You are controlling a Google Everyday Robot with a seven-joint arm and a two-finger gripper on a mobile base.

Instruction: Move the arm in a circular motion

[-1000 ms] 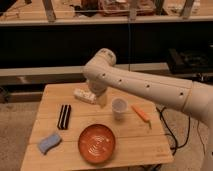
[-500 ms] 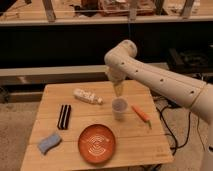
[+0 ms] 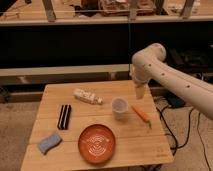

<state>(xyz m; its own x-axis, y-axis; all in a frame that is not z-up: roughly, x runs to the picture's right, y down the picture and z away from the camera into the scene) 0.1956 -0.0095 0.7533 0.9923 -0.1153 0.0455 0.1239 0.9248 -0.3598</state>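
The cream-white arm (image 3: 172, 80) reaches in from the right, and its rounded joint (image 3: 150, 56) stands high above the table's back right corner. From that joint a short segment hangs down to the gripper (image 3: 141, 92). The gripper hovers over the table's right back part, just right of and above a clear plastic cup (image 3: 120, 107) and behind a carrot (image 3: 141, 114). It holds nothing that I can see.
On the wooden table (image 3: 75, 160) lie a white bottle (image 3: 87, 96) on its side, a black rectangular block (image 3: 64, 116), a blue sponge (image 3: 48, 142) and an orange-red plate (image 3: 97, 144). Dark shelving stands behind, and cables run on the floor at the right.
The arm's joint and gripper have swung from above the bottle at the table's middle to the right, past the cup, to the table's back right part. The tabletop items have not moved.
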